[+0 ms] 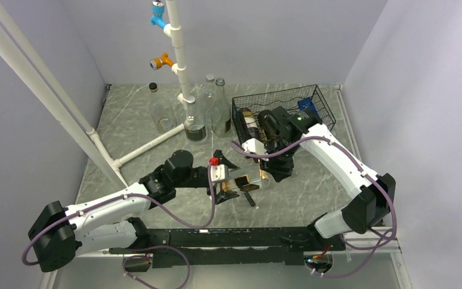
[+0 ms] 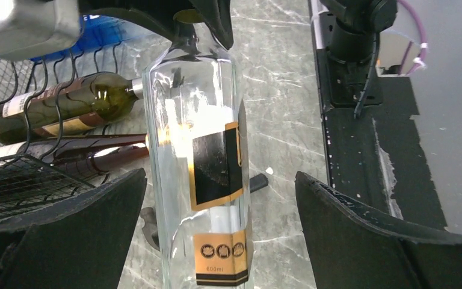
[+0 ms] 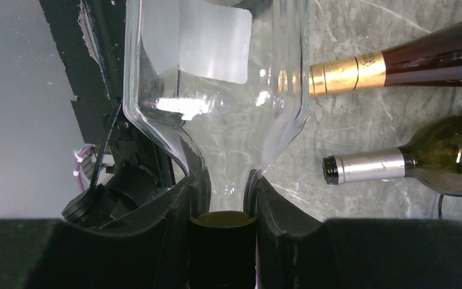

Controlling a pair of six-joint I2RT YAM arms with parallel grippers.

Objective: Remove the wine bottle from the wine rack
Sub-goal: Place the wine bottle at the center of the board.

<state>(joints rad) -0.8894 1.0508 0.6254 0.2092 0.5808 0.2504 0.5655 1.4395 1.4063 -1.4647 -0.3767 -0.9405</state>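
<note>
The wine bottle (image 1: pixel 245 182), clear glass with black-and-gold labels, was already out of the wine rack (image 1: pixel 320 96) and lay slantwise between the two arms, over the grey table (image 1: pixel 313 192) in front of the rack; whether its base touched the surface I couldn't tell. The right gripper (image 3: pixel 222 194) was clamped tight on its neck, just under the cap. The left gripper (image 2: pixel 219 201) stood wide open, one of its fingers (image 2: pixel 72 235) on either side of the body, neither touching the glass. To my eye the step in hand was a handover or a second hold. Doing it well would have meant keeping the neck grip firm while the left jaws closed squarely on the flat of the body, not on the shoulder, because smooth glass held by the neck alone could swing or slip. Behind, a green bottle (image 2: pixel 66 105) and a dark red bottle (image 2: pixel 99 150) lay in the rack, so any lift ought to have moved away from them.
</note>
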